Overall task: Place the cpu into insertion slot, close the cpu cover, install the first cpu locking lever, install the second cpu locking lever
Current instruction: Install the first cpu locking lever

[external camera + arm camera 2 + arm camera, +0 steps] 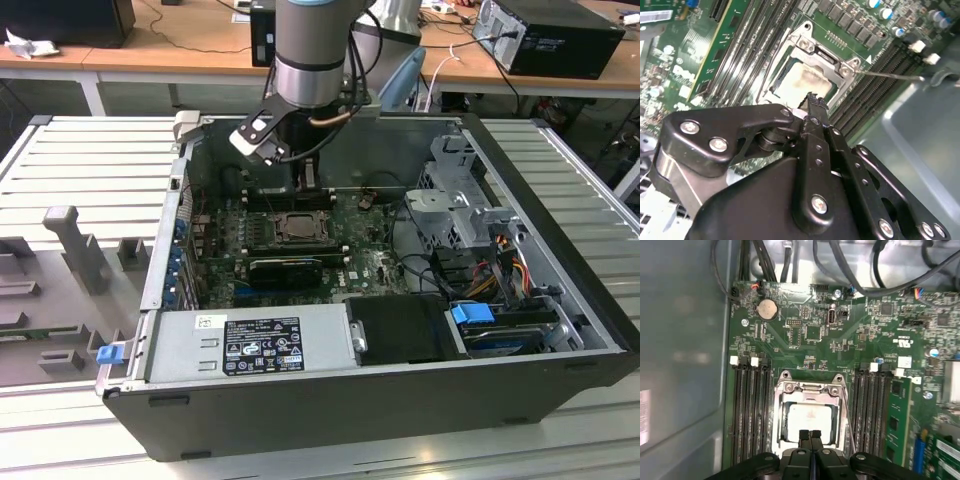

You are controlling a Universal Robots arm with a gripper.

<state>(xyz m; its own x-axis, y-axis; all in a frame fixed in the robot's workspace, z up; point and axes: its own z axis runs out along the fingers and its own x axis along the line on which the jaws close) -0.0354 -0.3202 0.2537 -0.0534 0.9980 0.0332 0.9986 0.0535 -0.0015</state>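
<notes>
In the first wrist view the cpu [810, 419] lies in the insertion slot [778, 440], its pale square face smeared. The silvery cpu cover [810, 388] lies flat around it as a frame. My gripper [810, 434] is shut with nothing between its black fingertips, which hang over the socket's edge nearest the camera. The second wrist view has the cpu [799, 82] just beyond my gripper [814, 100], and a thin wire locking lever [890, 76] sticks out sideways from the socket corner. In the exterior view the arm stands over the socket [297, 228] inside the open computer case.
Black memory slots [747, 410] flank the socket on both sides, and a green memory module [895, 425] stands in one bank. A black expansion card [285, 268], the power supply [250, 345] and the drive cage [455, 205] surround the board. The grey case wall [685, 365] is close.
</notes>
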